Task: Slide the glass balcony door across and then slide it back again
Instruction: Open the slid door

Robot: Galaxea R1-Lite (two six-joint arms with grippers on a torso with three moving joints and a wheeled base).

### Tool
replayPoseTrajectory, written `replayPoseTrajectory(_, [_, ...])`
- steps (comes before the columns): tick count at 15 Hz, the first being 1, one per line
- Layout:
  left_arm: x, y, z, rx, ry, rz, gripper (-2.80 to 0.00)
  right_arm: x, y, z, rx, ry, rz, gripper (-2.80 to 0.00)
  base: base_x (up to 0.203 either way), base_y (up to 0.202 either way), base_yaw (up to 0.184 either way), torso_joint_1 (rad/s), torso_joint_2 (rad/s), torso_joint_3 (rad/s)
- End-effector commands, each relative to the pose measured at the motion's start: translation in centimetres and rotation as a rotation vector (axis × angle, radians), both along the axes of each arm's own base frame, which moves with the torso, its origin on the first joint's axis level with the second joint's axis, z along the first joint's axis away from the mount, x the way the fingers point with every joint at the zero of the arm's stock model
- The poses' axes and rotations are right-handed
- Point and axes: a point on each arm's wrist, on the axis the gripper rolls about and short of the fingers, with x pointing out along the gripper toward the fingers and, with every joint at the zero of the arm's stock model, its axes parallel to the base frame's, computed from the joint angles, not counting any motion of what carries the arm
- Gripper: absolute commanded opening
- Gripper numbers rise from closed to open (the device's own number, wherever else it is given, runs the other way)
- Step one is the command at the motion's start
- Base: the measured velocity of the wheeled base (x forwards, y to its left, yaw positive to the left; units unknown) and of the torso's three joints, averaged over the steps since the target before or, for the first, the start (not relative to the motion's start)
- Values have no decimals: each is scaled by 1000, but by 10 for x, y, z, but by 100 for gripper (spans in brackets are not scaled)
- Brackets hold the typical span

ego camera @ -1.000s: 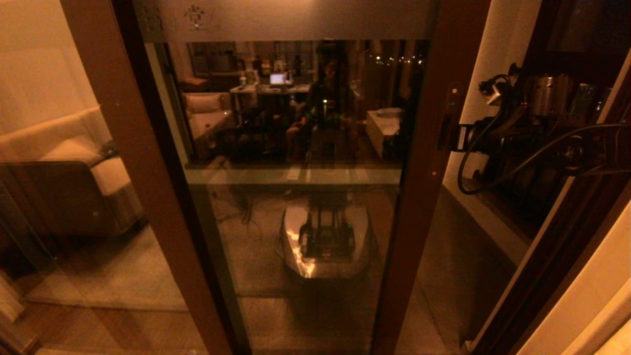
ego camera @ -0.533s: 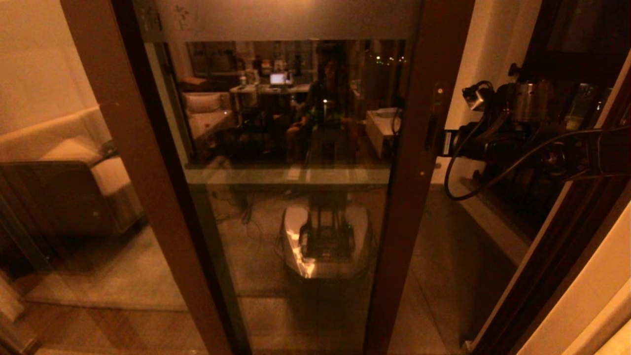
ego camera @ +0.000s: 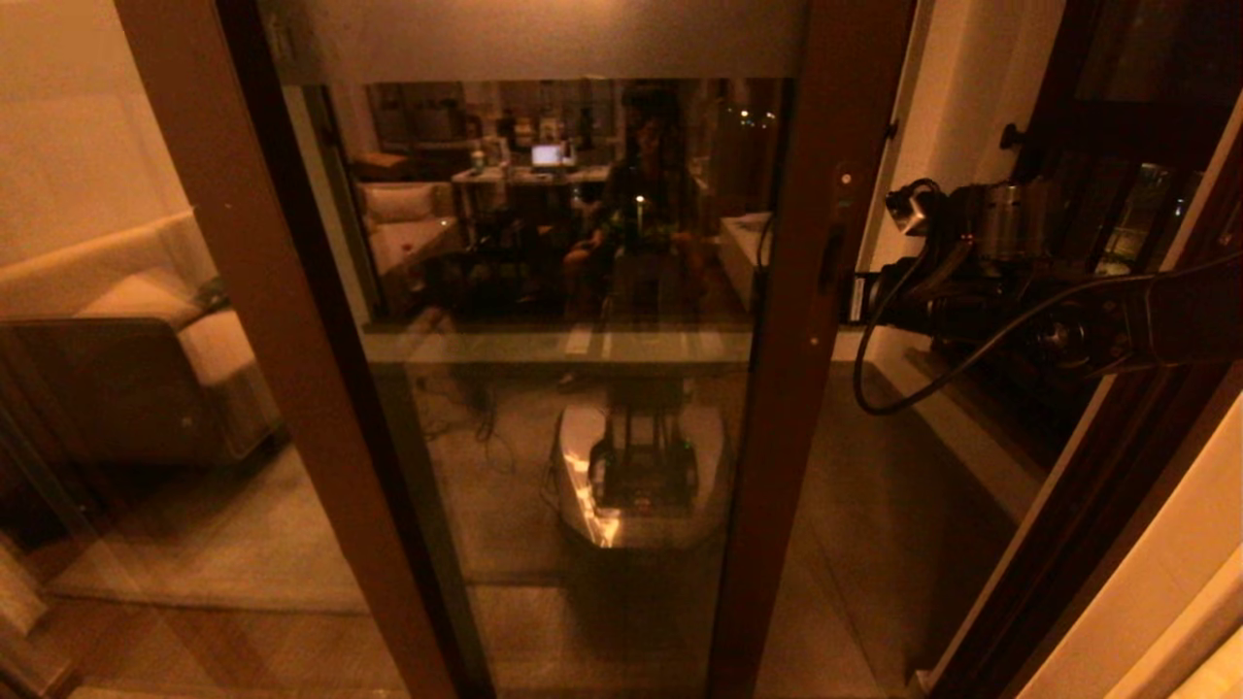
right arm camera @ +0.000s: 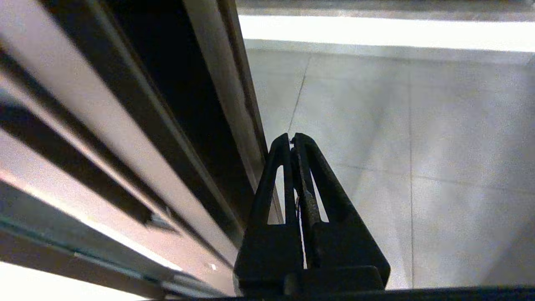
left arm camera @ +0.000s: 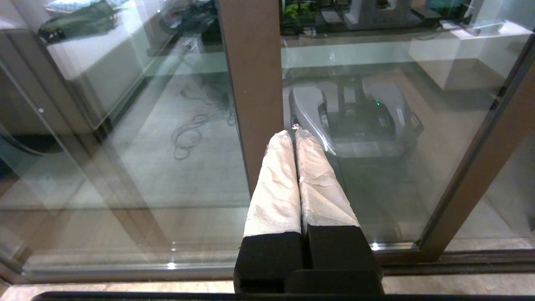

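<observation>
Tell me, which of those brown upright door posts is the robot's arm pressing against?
The right-hand post, the edge of the glass balcony door. It alone carries the slim lock plate, and the right gripper meets it there. The left post stands untouched.

right arm: extended leftward, raised | right end effector (right arm camera: 292, 138): fingers together | left end effector (left arm camera: 294, 133): fingers together, lowered

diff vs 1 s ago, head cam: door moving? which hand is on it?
The glass balcony door has slid further left, widening the gap on its right. The right hand, fingers shut, has travelled left with it, pressed against the edge of the door's right stile beside the lock plate. Nothing was grasped or released. The panel showing the sofa has not moved.
</observation>
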Motion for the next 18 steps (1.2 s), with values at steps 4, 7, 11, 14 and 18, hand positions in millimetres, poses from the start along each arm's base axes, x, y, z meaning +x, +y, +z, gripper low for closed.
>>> replayPoseTrajectory(4, [0,0,0,1,0,0,-280,-4,17,-11,-5,28,46,-280,0,0,0,0,0,0])
replayPoseTrajectory(7, [0,0,0,1,1,0,-280,1,27,-20,-12,11,24,-280,0,0,0,0,0,0])
replayPoseTrajectory(11, [0,0,0,1,0,0,-280,1,32,-27,-17,26,34,-280,0,0,0,0,0,0])
replayPoseTrajectory(14, [0,0,0,1,0,0,-280,-1,41,-34,-23,41,47,-280,0,0,0,0,0,0])
replayPoseTrajectory(18, [0,0,0,1,0,0,-280,0,47,-40,-27,52,60,-280,0,0,0,0,0,0])
